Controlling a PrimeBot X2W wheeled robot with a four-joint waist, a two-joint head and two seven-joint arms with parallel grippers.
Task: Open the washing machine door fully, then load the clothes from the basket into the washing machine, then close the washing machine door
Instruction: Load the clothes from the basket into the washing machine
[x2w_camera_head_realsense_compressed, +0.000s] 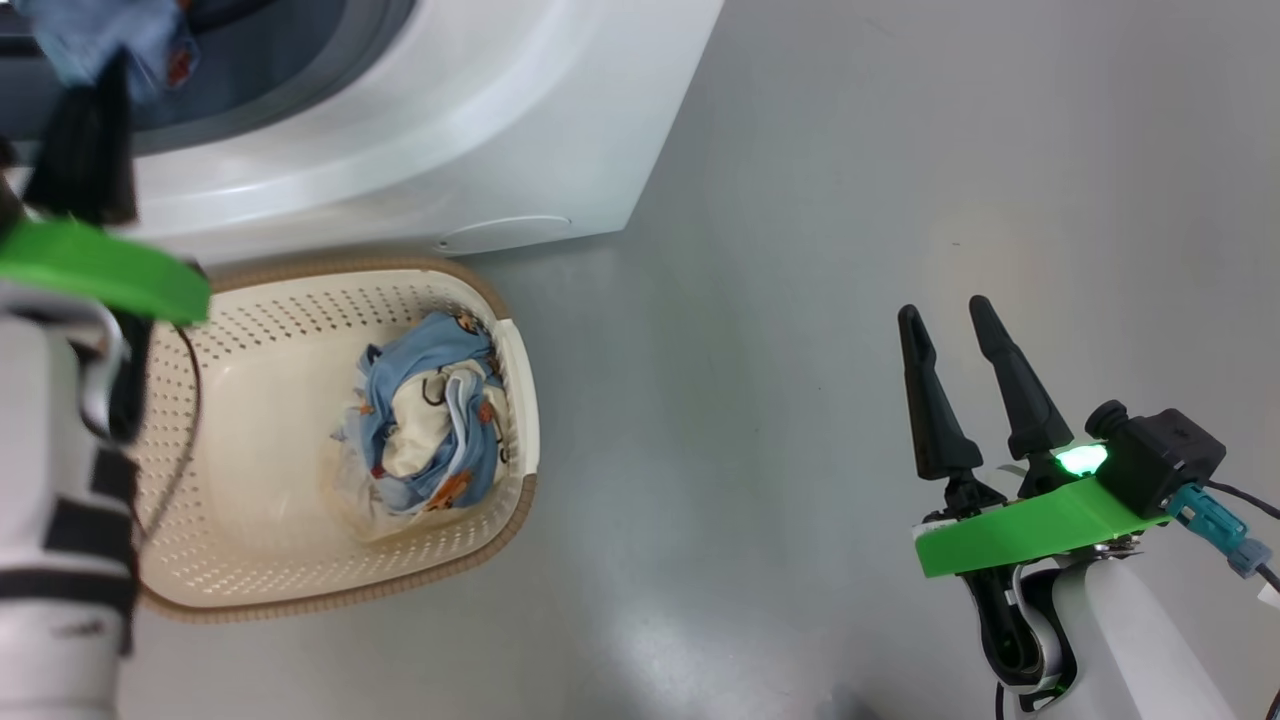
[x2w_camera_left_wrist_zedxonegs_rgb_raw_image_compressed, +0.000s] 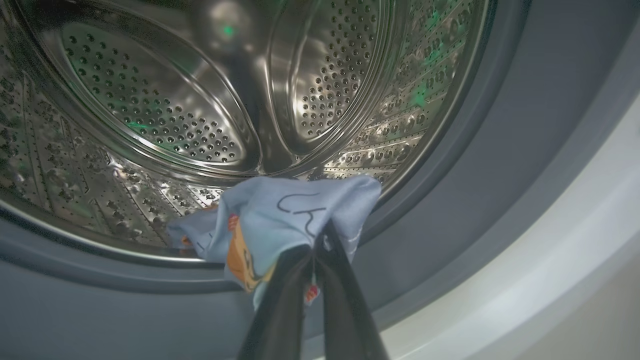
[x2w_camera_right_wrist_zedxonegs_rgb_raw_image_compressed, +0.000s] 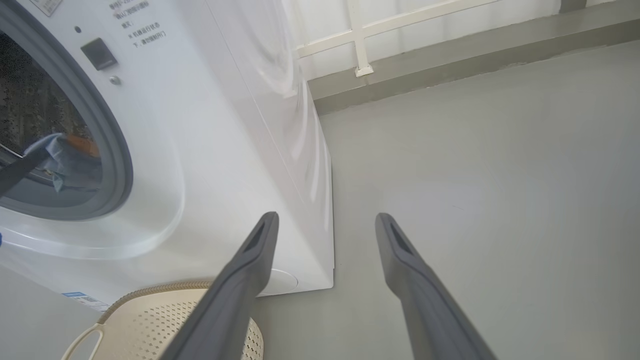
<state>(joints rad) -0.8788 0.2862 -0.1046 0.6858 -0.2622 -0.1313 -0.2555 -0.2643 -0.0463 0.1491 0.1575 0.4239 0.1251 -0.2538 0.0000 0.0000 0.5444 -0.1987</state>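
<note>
Straight ahead of my left fingers (x2w_camera_left_wrist_zedxonegs_rgb_raw_image_compressed: 320, 240) opens the steel drum (x2w_camera_left_wrist_zedxonegs_rgb_raw_image_compressed: 150, 100) of the washing machine (x2w_camera_head_realsense_compressed: 450, 130), its lip just beyond my tips. These fingers are pressed together, pinching a piece of the clothes (x2w_camera_left_wrist_zedxonegs_rgb_raw_image_compressed: 280, 215). The piece bunches crosswise over my tips and trails to their left, at the drum's lip above the grey ring (x2w_camera_left_wrist_zedxonegs_rgb_raw_image_compressed: 475, 150). I judge the coming move to be a push forward, deeper in, before letting go. My right fingers (x2w_camera_head_realsense_compressed: 945, 312) are spread wide and hold nothing, over the floor (x2w_camera_head_realsense_compressed: 800, 300) and well apart from the drum. The basket (x2w_camera_head_realsense_compressed: 520, 400), with another bundle (x2w_camera_head_realsense_compressed: 430, 420) in it, lies to their left.
</note>
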